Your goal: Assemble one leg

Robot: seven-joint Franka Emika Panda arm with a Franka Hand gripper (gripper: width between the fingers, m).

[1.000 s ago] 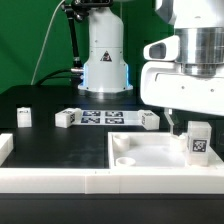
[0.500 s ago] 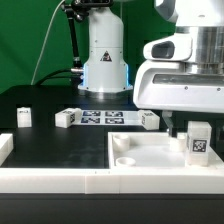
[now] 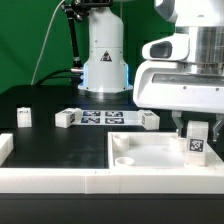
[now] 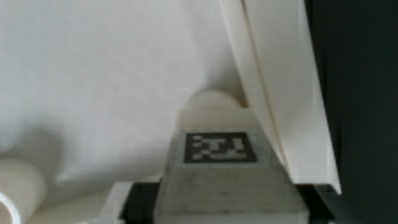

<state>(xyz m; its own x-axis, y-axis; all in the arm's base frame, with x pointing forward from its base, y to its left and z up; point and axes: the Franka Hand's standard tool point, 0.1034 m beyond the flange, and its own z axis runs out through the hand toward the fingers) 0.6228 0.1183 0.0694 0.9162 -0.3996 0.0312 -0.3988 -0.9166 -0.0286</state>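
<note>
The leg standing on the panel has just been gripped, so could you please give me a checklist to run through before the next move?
1. Gripper centred over the leg: ok, fingers flank it in the wrist view.
2. Leg upright: ok.
3. Leg resting on the panel: ok.
4. Jaws closed firmly on the leg: cannot tell.
5. Corner socket unobstructed: ok.
6. Spare legs clear of the arm: ok.
</note>
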